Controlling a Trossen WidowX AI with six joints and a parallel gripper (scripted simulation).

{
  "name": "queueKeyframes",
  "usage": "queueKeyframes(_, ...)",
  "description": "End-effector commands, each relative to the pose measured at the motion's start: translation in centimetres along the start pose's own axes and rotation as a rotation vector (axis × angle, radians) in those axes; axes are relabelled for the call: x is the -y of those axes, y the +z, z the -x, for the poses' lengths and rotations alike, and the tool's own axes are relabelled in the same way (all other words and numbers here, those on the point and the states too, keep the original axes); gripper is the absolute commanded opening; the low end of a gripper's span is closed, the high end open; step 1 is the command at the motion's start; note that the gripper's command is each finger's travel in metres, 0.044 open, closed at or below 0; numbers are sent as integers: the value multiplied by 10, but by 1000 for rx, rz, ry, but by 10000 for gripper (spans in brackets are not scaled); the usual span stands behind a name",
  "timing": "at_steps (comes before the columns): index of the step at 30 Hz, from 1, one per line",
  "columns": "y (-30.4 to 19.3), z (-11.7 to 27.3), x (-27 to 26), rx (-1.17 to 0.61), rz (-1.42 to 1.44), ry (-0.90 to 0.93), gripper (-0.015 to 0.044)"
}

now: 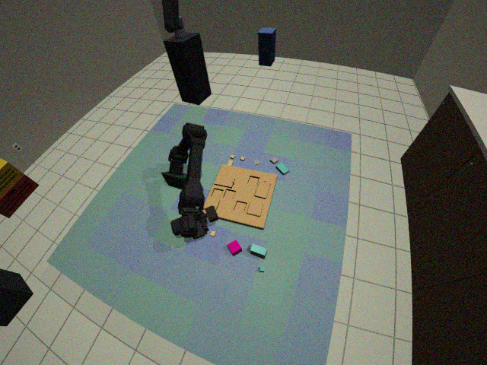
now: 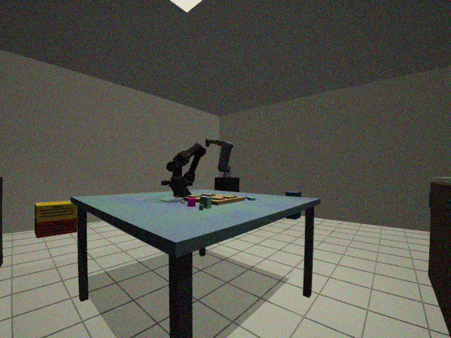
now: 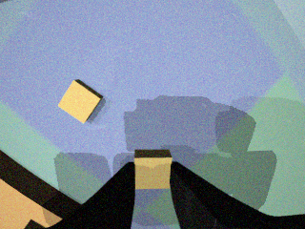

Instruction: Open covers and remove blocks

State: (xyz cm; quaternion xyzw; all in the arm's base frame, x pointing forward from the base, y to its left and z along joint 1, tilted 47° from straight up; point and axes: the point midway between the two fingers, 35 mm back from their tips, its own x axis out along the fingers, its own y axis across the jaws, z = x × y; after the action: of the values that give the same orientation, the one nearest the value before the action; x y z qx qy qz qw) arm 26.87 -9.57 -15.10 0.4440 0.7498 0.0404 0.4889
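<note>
My gripper (image 3: 152, 168) is shut on a small yellow block (image 3: 152, 174), above the table beside the board's near left corner. The wooden puzzle board (image 1: 236, 172) (image 2: 232, 201) (image 3: 14, 205) lies flat; dark outlines mark its covers and wells, too small to tell how each cover stands. Another small yellow block (image 1: 212, 233) (image 3: 78, 101) rests on the table. A magenta block (image 1: 234, 247) (image 2: 191, 201), a turquoise block (image 1: 258, 250) (image 2: 206, 201) and a small turquoise cube (image 1: 262, 269) (image 2: 201, 206) are nearer the camera. The arm hides the board's near left corner in the top view.
Beyond the board lie small yellow pieces (image 1: 242, 158), two grey pieces (image 1: 274, 160) (image 1: 256, 161) and a teal block (image 1: 282, 168). A yellow piece (image 1: 230, 162) lies close to the board's far edge. A second arm (image 2: 225, 156) stands on a pedestal behind the table.
</note>
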Motion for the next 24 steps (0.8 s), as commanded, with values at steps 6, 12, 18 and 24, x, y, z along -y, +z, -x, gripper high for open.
queueKeyframes(6,-3,-17,0,-6,-5,4,80)
queueKeyframes(12,-5,-26,0,-7,-5,5,80)
queueKeyframes(18,-4,-26,0,-4,0,1,106)
queueKeyframes(24,-4,-26,0,-4,0,1,264)
